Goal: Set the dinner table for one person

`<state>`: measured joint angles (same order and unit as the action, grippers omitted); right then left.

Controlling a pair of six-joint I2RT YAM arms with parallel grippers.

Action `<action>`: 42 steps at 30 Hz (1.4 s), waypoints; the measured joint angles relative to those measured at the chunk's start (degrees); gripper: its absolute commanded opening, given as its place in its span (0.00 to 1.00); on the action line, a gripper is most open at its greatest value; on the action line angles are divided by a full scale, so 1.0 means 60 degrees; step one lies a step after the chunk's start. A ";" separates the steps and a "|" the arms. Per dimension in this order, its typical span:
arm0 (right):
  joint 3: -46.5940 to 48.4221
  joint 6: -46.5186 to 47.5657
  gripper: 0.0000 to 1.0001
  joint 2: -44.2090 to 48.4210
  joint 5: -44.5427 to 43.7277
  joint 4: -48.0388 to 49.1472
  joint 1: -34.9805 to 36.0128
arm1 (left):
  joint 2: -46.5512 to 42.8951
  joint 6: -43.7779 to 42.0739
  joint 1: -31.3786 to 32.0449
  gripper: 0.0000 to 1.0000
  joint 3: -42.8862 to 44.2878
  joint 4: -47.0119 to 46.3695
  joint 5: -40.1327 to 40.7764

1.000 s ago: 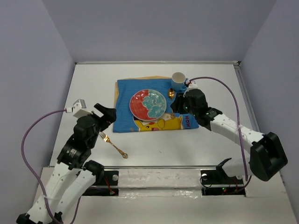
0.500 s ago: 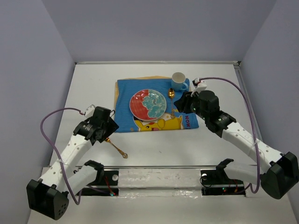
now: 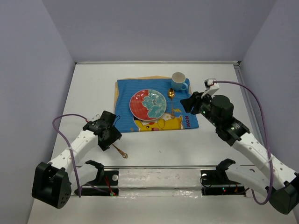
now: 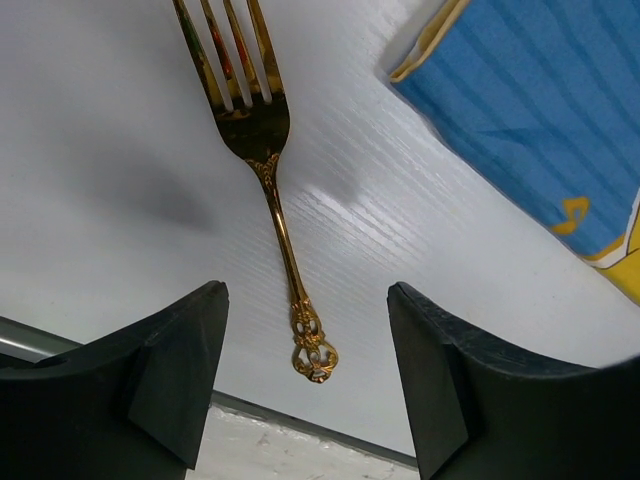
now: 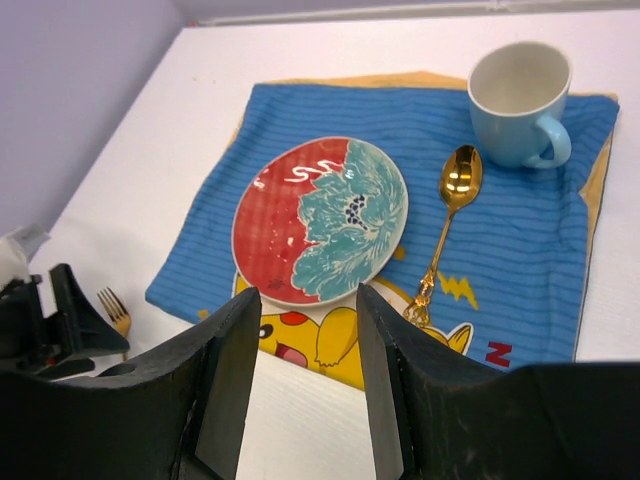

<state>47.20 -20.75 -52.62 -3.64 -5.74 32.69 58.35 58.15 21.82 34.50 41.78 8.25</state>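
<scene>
The white dinner table (image 3: 93,88) holds a blue cartoon placemat (image 3: 140,88). On the mat lie a red and teal plate (image 3: 147,104), a gold spoon (image 3: 171,100) to its right and a light blue mug (image 3: 178,80) behind the spoon. A gold fork (image 4: 270,180) lies on the bare table by the mat's near left corner; only its handle (image 3: 120,151) shows from above. My left gripper (image 3: 112,135) is open, low over the fork, its jaws on either side of the handle end (image 4: 305,292). My right gripper (image 3: 187,103) is open and empty, raised right of the spoon.
In the right wrist view the plate (image 5: 320,220), spoon (image 5: 445,225), mug (image 5: 518,90) and fork (image 5: 115,308) show beyond the right gripper (image 5: 307,300). A metal strip (image 3: 159,166) runs along the near edge. Grey walls close in the table's sides and back.
My left arm has swung down and forward, bringing its open gripper low over the fork. My right gripper has drawn back to the right, away from the spoon.
</scene>
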 measured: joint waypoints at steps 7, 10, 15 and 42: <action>-0.0047 0.0000 0.49 0.1158 -0.0080 -0.0076 0.0000 | 0.0688 0.0015 0.0117 0.56 0.0062 -0.0073 0.0386; -0.0058 0.0000 0.50 0.1643 -0.0164 -0.0157 0.0000 | 0.0947 -0.0004 0.0168 0.52 0.0135 -0.0193 0.0550; -0.0076 0.0007 0.51 0.2284 -0.0437 -0.0259 0.0000 | 0.1297 0.0033 0.0186 0.49 0.0109 -0.0663 0.0492; -0.0182 0.0044 0.49 0.2320 -0.0794 -0.0477 0.0000 | 0.1468 0.0106 0.0291 0.00 -0.0499 -0.1749 0.0091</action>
<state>46.11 -20.49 -38.70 -8.40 -8.60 32.69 67.16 58.78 23.57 31.51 31.29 8.80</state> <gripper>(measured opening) 0.497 0.097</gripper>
